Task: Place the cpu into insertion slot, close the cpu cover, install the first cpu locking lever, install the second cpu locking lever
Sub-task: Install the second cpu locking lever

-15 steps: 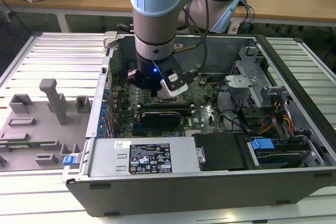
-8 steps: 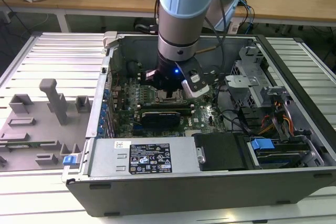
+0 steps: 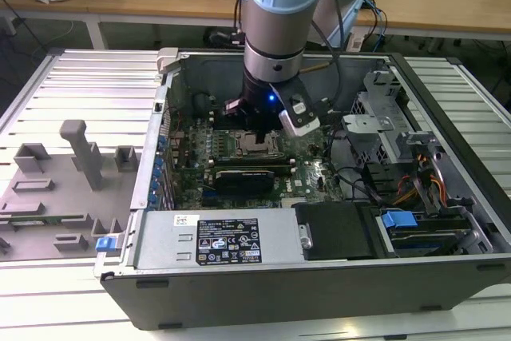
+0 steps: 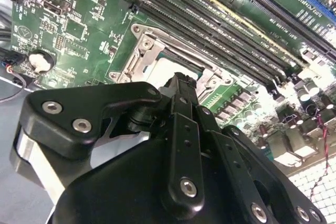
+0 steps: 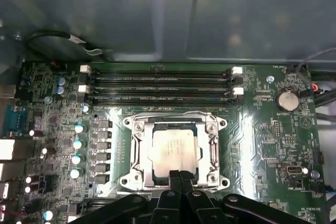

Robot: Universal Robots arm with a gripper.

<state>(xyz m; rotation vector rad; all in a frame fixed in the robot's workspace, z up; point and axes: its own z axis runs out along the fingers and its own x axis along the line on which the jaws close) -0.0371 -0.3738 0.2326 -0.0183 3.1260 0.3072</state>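
Cpu [image 5: 173, 152] seated flat in the insertion slot [image 5: 137, 153], cpu cover [image 5: 212, 150] framing it. Claw [image 5: 178, 174] narrow, fingertips together, holding nothing, hovering above the cpu. Probably light, stiff, fragile: best taken by edges.

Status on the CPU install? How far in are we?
Done: the chip sits in the socket, and the metal cover frame looks laid down around it. In hand: the pincer, fingers together, is above the socket, holding nothing I can see. Left: I cannot tell from these views whether either locking lever is latched.
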